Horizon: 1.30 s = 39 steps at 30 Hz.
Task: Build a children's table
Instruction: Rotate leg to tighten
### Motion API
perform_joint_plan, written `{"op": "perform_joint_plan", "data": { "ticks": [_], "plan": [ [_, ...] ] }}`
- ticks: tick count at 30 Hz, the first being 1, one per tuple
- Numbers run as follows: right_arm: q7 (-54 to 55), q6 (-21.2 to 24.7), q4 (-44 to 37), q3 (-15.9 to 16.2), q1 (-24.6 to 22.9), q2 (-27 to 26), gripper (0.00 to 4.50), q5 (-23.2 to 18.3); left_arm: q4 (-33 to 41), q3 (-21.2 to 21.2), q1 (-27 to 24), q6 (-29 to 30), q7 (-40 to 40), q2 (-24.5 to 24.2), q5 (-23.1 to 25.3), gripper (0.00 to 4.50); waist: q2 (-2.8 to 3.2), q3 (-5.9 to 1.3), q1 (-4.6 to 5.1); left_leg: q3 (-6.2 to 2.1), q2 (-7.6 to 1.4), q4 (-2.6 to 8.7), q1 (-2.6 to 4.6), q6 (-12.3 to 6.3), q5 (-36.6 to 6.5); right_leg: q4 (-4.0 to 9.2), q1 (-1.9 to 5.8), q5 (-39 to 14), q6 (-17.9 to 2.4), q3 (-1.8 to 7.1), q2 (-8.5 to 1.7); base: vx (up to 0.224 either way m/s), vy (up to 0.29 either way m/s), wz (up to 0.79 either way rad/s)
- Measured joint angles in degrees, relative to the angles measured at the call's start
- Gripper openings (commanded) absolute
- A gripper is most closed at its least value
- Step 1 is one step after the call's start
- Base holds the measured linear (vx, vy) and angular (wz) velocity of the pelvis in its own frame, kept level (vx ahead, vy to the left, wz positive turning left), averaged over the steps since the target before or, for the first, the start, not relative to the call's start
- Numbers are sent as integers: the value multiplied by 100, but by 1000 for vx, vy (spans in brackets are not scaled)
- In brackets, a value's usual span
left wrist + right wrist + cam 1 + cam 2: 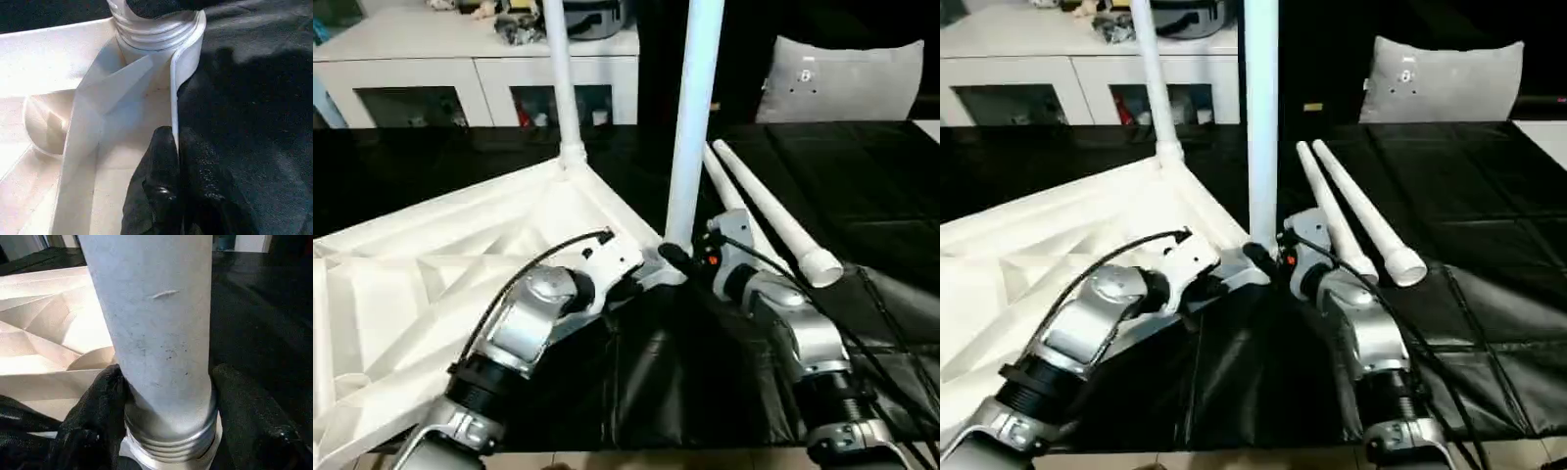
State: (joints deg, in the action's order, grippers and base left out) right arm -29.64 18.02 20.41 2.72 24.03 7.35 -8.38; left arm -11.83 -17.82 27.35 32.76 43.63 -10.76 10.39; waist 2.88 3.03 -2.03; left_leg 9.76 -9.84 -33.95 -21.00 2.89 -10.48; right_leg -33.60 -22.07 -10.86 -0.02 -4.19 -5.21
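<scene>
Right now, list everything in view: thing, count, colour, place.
tabletop: one, white, upside down on the black surface, ribs up
upright legs: two, white, one at the far corner socket, one at the near corner
loose legs: two, white, lying side by side on the black surface
black surface: one, under everything
cushion: one, grey, far right
cabinet: one, white, behind, clutter on top
left gripper: one, black, pinching the tabletop's edge wall
right gripper: one, black, around the near leg's base
forearms: two, silver

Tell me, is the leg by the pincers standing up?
Yes. The leg stands upright in the tabletop's corner socket, its threads still showing.
</scene>
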Motion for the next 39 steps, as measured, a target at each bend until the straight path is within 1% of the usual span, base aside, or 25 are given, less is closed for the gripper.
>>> {"op": "perform_joint_plan", "data": {
  "ticks": [3,6,7,8,9,11,13,14,16,17,18,19,23,24,26,28,30,33,36,39],
  "plan": [
    [37,-6,-10,0,12,-15,236,2,51,-4,0,64,-33,-10,6,0,3,-2,-11,0,0,5,0,-2,-1,0,-1,38,-7,0,1,0,0,0],
    [34,-61,-27,2,1,-14,236,1,56,-55,1,-57,-24,-109,-27,0,5,-3,-31,0,-1,30,2,-2,-1,-2,-7,46,-9,-1,3,0,0,0],
    [2,-76,-48,-1,-15,2,271,-13,54,-97,0,-163,6,-202,-25,0,5,-3,-40,0,-1,36,0,-1,-1,-3,-11,47,-10,-2,4,0,0,0],
    [-92,-94,-79,-20,-52,44,292,-60,51,-152,1,-294,62,-277,-29,0,5,-3,-55,0,-2,40,-3,-1,-1,-6,-17,52,-17,-2,5,0,0,0],
    [-220,-125,-128,-65,-122,88,306,-130,50,-204,0,-437,143,-353,-44,0,5,-3,-82,0,-3,42,-7,-1,-1,-15,-23,65,-38,-2,5,0,0,0],
    [-420,-140,-172,-80,-168,155,317,-224,27,-221,6,-576,218,-424,-46,0,5,-3,-110,2,-3,43,-10,-1,-2,-37,-34,62,-34,1,5,0,0,0],
    [-704,-212,-230,-72,-228,353,345,-289,-19,-221,31,-754,344,-514,-61,0,6,-4,-143,2,-4,50,-31,0,-2,-47,-63,58,-26,0,6,0,0,0],
    [-889,-262,-271,-45,-276,484,345,-318,-45,-228,47,-856,435,-566,-73,0,8,-5,-156,3,-5,49,-43,-1,-1,-49,-77,58,-26,0,7,0,0,0],
    [-1268,-326,-362,0,-399,741,364,-329,-128,-248,81,-1091,615,-701,-121,0,8,-5,-177,3,-7,48,-58,-1,-1,-48,-89,57,-26,-2,8,0,0,0],
    [-1419,-331,-372,14,-444,853,364,-329,-199,-261,116,-1187,687,-754,-154,0,8,-5,-181,3,-7,45,-64,-2,-2,-48,-92,57,-26,-2,8,0,0,0],
    [-1648,-347,-389,43,-511,978,388,-347,-282,-293,161,-1349,785,-833,-177,0,8,-5,-188,3,-7,40,-74,-4,-2,-49,-98,58,-27,-2,8,0,0,0],
    [-1834,-366,-400,74,-557,1087,394,-381,-323,-314,184,-1457,884,-912,-195,0,9,-4,-197,3,-7,36,-82,-4,-2,-49,-102,58,-28,-2,7,0,0,0],
    [-2419,-506,-448,125,-607,1506,432,-455,-490,-355,216,-1890,1384,-1164,-332,0,13,-5,-251,3,-7,26,-85,-6,-3,-51,-104,64,-37,-2,6,0,0,0],
    [-2583,-576,-460,168,-593,1658,437,-446,-574,-392,239,-2120,1582,-1231,-362,0,13,-5,-284,3,-8,22,-85,-6,-3,-54,-103,65,-38,-2,6,0,0,0],
    [-2728,-685,-460,216,-575,1795,446,-418,-710,-444,260,-2477,1817,-1319,-404,0,15,-7,-329,3,-9,18,-84,-6,-3,-57,-101,65,-38,-2,6,0,0,0],
    [-2902,-804,-460,307,-542,1844,446,-323,-893,-487,319,-2868,2078,-1411,-433,0,19,-9,-354,3,-9,14,-84,-6,-3,-61,-100,65,-38,-2,4,0,0,0],
    [-3120,-896,-462,445,-521,1906,446,-306,-1051,-566,423,-3094,2304,-1489,-475,0,19,-9,-379,3,-9,8,-85,-6,-3,-65,-99,66,-39,-2,4,0,0,0],
    [-3546,-941,-466,667,-516,1992,446,-312,-1209,-623,508,-3352,2666,-1601,-561,0,19,-9,-396,3,-10,6,-86,-7,-3,-67,-99,66,-39,-1,3,0,0,0],
    [-3685,-932,-454,735,-489,1971,446,-317,-1290,-686,575,-3502,2840,-1612,-567,0,17,-8,-436,4,-10,2,-86,-7,-3,-74,-100,66,-39,-1,3,0,0,0],
    [-3717,-928,-426,766,-356,1899,410,-327,-1407,-700,633,-3642,2967,-1614,-568,0,17,-9,-446,4,-12,-3,-84,-6,-2,-84,-102,66,-39,-1,2,0,0,0]
  ]
}}
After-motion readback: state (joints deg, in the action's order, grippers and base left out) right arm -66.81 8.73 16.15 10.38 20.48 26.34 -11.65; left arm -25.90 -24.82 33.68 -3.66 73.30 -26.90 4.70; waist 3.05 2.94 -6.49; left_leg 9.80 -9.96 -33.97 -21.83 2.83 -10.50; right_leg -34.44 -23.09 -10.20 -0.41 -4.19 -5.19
